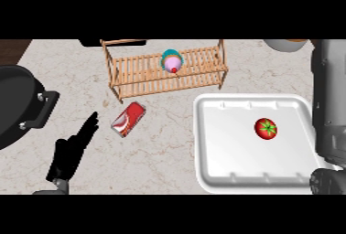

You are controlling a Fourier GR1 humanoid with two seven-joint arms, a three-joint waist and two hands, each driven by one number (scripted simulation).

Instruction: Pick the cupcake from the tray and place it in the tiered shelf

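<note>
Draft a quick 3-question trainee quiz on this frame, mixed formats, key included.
1. True or false: the pink-frosted cupcake in a teal wrapper lies on the slatted wooden tiered shelf.
2. What remains on the white rectangular tray? A) red tomato with green stem B) red soda can C) nothing
3. Fill in: the left robot hand rests open on the marble counter, beside the red ____.

Key: 1 true; 2 A, the tomato; 3 soda can.
</note>
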